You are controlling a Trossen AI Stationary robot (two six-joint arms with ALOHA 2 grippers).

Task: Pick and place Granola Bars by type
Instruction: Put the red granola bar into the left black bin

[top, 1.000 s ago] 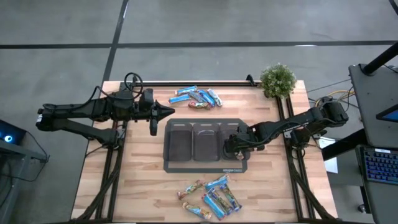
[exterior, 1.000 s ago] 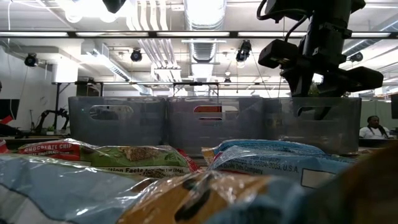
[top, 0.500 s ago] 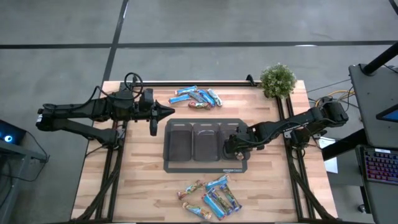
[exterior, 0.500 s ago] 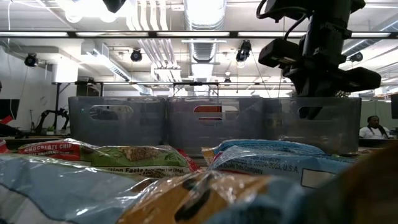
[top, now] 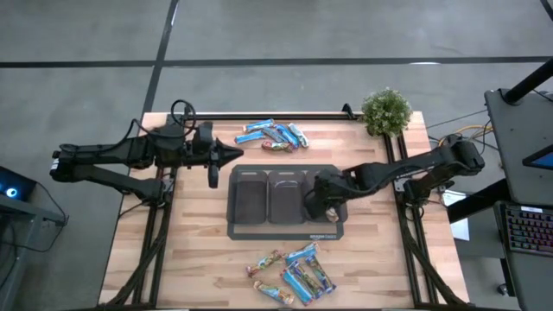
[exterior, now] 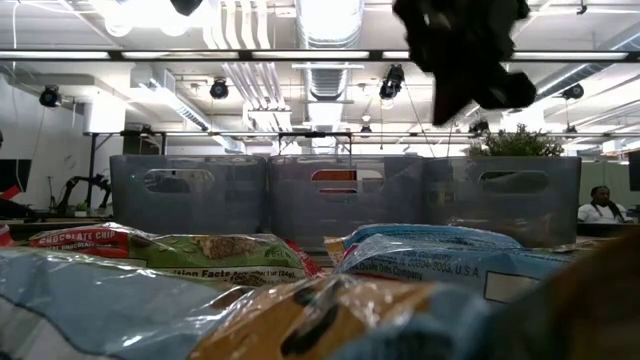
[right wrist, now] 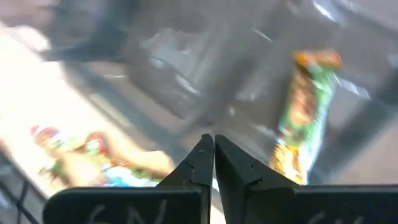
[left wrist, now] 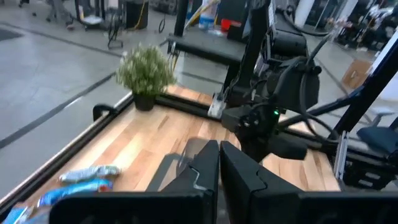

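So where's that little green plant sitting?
In the high view the plant stands at the table's far right corner, behind the right arm and well right of the far cluster of granola bars.

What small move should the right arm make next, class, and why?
Probably swing toward the near pile of bars and open for another pick. The right hand is shut and empty above the tray's right bin, where one green-orange bar already lies. The left hand waits, shut, beside the far pile.

Bare table (top: 199, 250) flanks the tray (top: 238, 229); right gripper (top: 318, 210) seemingly crowds its right compartment.
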